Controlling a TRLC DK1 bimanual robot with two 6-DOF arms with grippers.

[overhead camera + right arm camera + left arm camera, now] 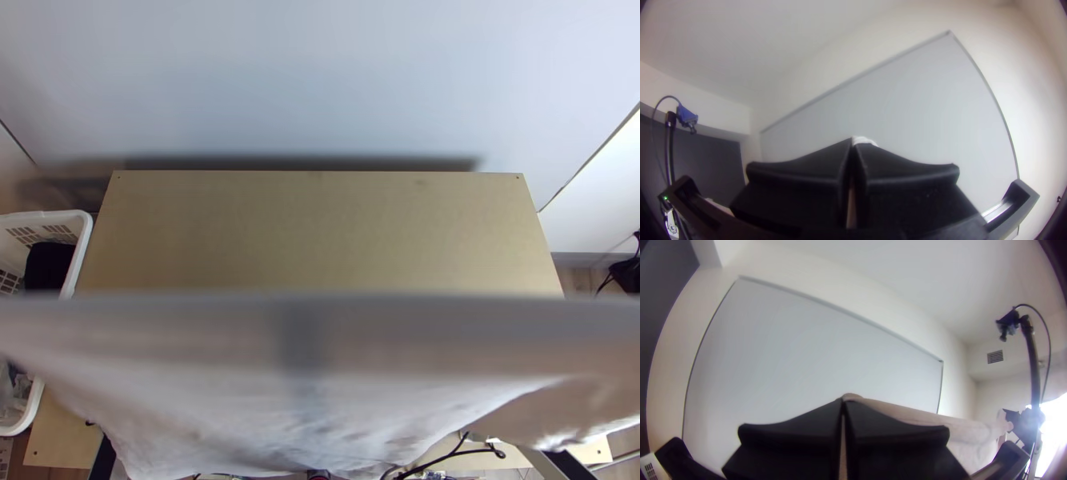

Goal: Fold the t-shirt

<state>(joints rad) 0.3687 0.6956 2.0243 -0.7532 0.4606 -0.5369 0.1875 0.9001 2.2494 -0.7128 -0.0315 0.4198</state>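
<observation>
Wooden surface (320, 232), shirt (200, 408) held aloft: probably laying-out before folding.
Top view: shirt stretched above the near part. Left wrist view: left jaws closed on its edge. Right wrist view: right jaws closed on shirt. Next, likely: lower it, spread flat.
</observation>
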